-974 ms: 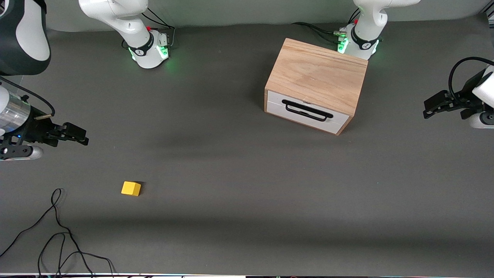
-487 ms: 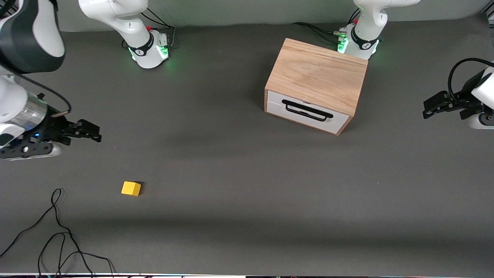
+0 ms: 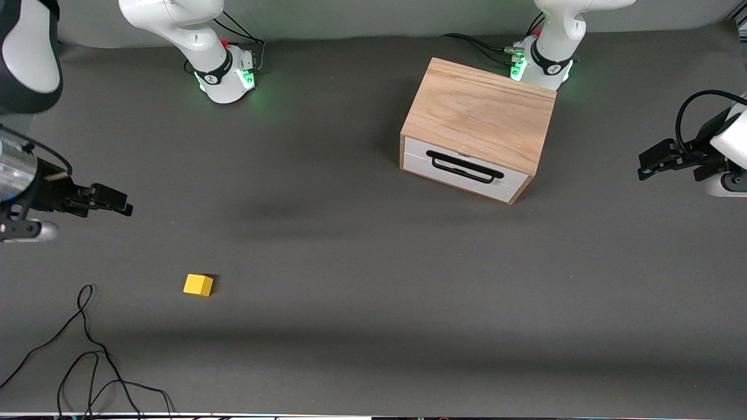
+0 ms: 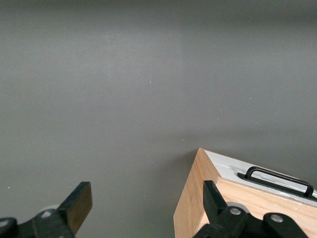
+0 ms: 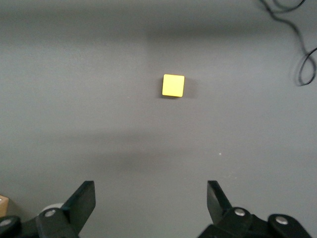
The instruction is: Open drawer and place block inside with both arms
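Note:
The light-oak cabinet (image 3: 481, 114) stands near the left arm's base, its white drawer front (image 3: 464, 173) with the black bar handle (image 3: 464, 167) shut. It also shows in the left wrist view (image 4: 257, 198). The yellow block (image 3: 198, 284) lies on the grey mat toward the right arm's end, also in the right wrist view (image 5: 173, 85). My right gripper (image 3: 119, 204) is open and empty, up over the mat at the right arm's end, apart from the block. My left gripper (image 3: 648, 165) is open and empty, over the mat at the left arm's end, beside the cabinet.
A loose black cable (image 3: 87, 350) lies on the mat at the right arm's end, nearer to the front camera than the block. The two green-lit bases (image 3: 227, 79) stand along the table's edge.
The right gripper swung out toward the table's middle, then drew back toward its own end. The left gripper has barely shifted. Block and cabinet have not moved.

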Available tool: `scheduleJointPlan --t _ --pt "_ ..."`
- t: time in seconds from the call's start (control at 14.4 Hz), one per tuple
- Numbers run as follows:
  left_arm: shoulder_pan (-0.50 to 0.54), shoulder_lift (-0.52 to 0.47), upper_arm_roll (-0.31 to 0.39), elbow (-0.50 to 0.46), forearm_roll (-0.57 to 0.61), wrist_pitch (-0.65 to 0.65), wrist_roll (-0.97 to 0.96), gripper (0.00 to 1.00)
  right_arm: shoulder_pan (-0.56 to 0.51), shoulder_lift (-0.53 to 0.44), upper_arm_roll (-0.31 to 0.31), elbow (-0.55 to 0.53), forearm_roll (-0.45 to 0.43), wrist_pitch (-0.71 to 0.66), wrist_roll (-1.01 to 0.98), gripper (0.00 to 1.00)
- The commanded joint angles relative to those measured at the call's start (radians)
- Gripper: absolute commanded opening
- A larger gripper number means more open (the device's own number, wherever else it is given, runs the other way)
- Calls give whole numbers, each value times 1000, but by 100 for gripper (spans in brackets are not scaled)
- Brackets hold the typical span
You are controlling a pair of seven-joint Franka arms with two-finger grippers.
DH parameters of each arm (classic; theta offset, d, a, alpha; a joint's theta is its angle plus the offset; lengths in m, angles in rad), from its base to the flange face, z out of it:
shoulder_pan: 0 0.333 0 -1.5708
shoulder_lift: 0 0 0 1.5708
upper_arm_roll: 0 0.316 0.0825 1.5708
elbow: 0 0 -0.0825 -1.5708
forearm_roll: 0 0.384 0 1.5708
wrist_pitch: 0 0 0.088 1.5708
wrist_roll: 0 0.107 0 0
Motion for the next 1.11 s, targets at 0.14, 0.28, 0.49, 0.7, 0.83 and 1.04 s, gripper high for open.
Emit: scheduleJointPlan --t 0.14,0.28,0.49,0.7,0.83,1.04 --pt "3 5 -2 1 1 -10 32 100 -14 -15 -62 16 35 -22 -80 100" --pt "3 5 -2 3 1 -16 32 100 -12 -6 -61 22 25 -12 -82 100" --pt "3 5 -2 3 1 -16 30 100 -12 14 -59 22 27 22 -82 100" --pt "3 5 -2 3 1 -16 32 100 -11 20 -58 19 24 20 -88 100" --pt "3 5 -2 3 1 -18 32 100 -8 7 -56 11 21 5 -88 100" --pt "2 5 -2 3 1 -16 30 99 -8 6 -53 18 -21 -3 -89 100"
